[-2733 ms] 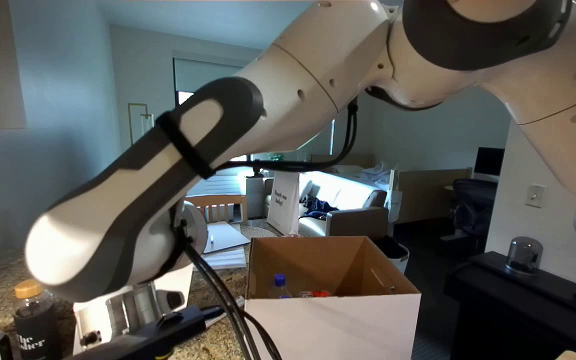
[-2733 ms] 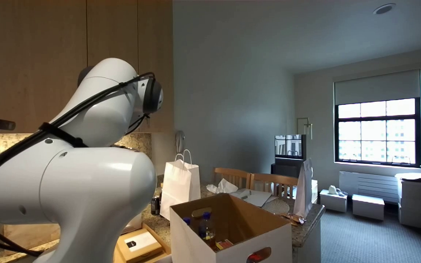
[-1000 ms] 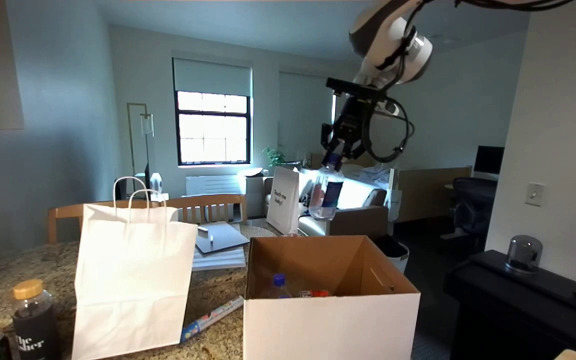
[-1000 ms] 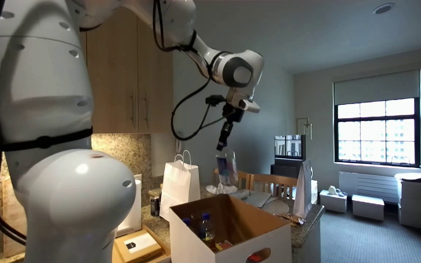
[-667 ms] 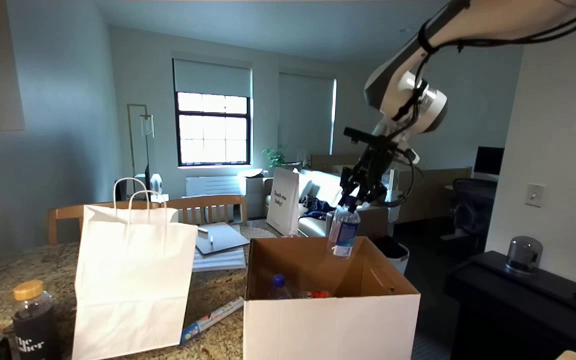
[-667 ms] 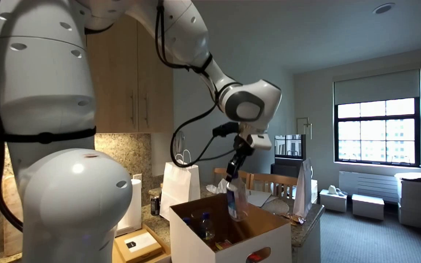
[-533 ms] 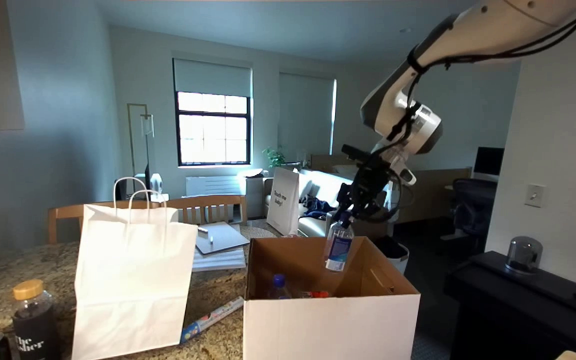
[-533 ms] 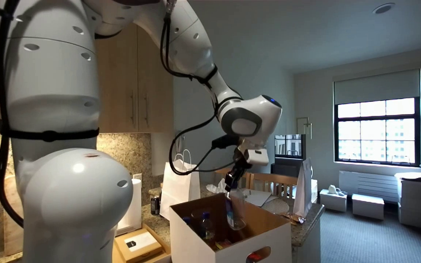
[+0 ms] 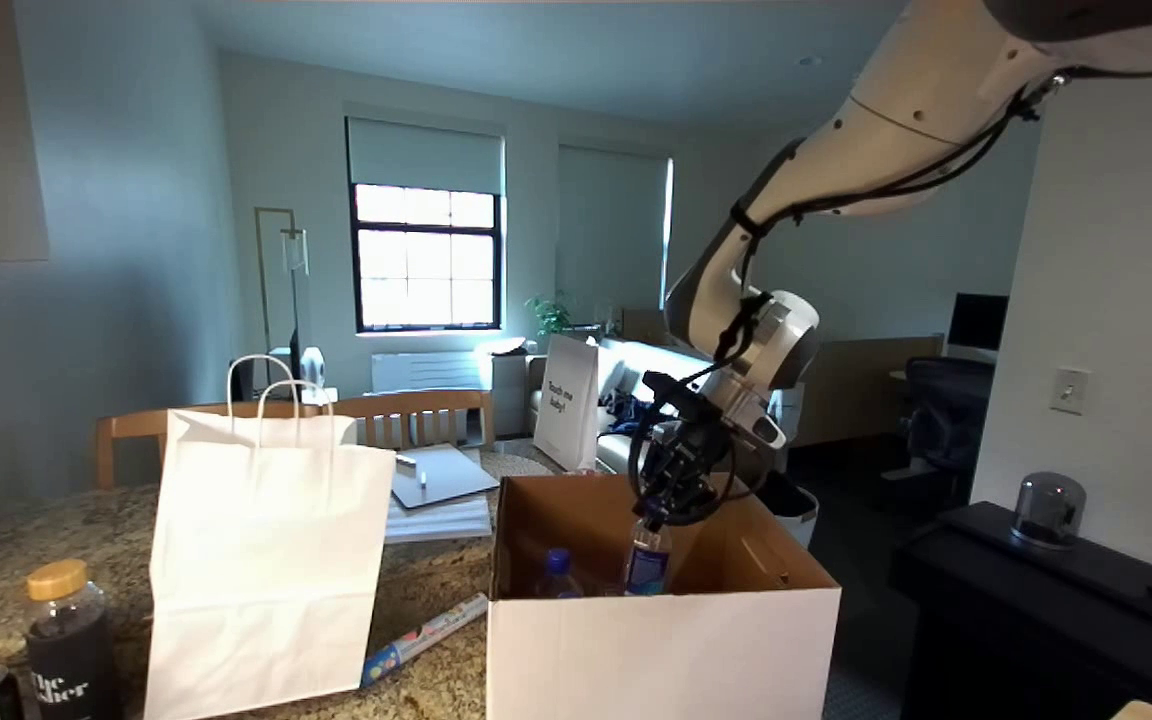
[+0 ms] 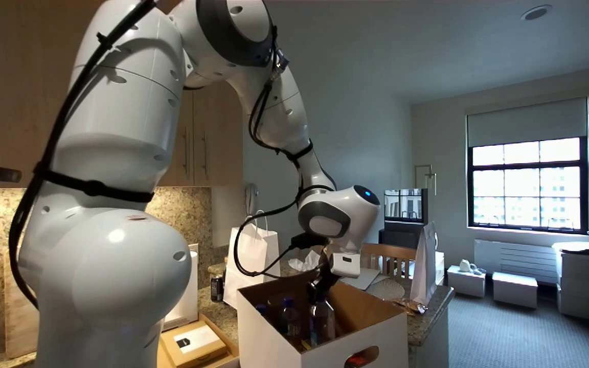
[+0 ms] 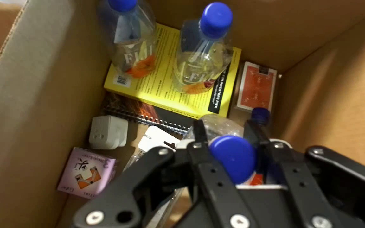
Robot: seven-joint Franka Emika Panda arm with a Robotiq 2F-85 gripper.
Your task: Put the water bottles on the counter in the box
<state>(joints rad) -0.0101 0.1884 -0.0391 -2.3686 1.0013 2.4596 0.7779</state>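
Note:
My gripper reaches into the box and is shut on the blue-capped neck of a water bottle. In an exterior view the gripper holds the bottle nearly upright below the rim of the box. In the wrist view the blue cap sits between the fingers. Two other water bottles stand in the box on a yellow book. The held bottle's base is hidden, so contact with what lies below cannot be told. The counter runs beside the box.
Inside the box lie the yellow book, a red card deck, a white adapter and a pink packet. A paper bag, a patterned tube and an orange-lidded bottle stand or lie on the counter.
The arm has swung from low over the counter to above the box with the bottle in the gripper. The gripper has then lowered the bottle into the box, towards the standing bottles.

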